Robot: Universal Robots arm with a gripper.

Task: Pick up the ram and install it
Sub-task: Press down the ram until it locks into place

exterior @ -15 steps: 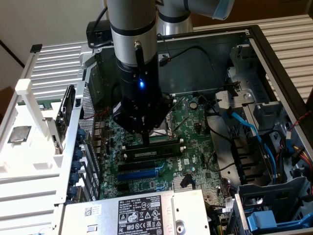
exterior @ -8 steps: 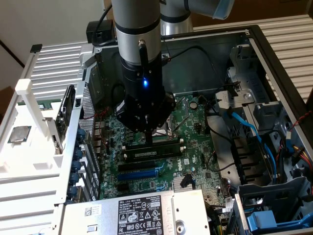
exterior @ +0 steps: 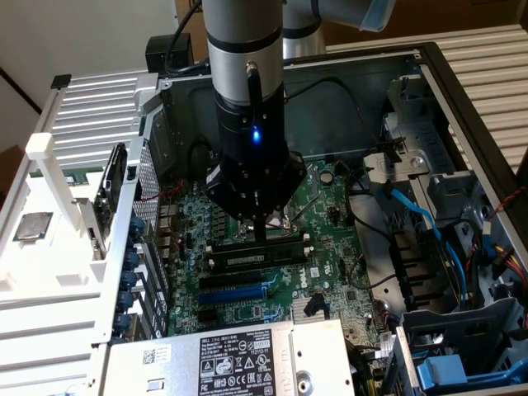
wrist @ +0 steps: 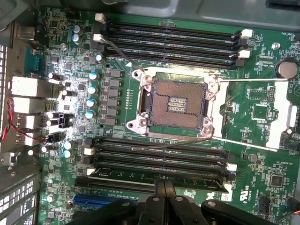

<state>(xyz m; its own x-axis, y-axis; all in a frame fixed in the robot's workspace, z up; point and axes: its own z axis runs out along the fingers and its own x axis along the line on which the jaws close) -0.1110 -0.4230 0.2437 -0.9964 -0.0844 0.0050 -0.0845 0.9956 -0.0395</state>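
The ram (wrist: 140,174) is a long dark stick standing in the outermost of the black slots beside the empty processor socket (wrist: 180,104). From the exterior view the ram (exterior: 247,258) shows a pale label along its side. My gripper (wrist: 164,183) is shut, its two fingers pressed together, and their tips rest on the ram's top edge near its middle. The fingers close along the stick's length, so they are not clamped on it. The gripper (exterior: 261,233) hangs straight down from the arm over the motherboard (exterior: 326,247).
Several empty black slots (wrist: 173,44) lie on the socket's other side. A silver processor chip (exterior: 31,227) sits on the white rack at the exterior view's left. The power supply (exterior: 239,359) fills the front, and blue cables (exterior: 421,219) and drive cages stand at the right.
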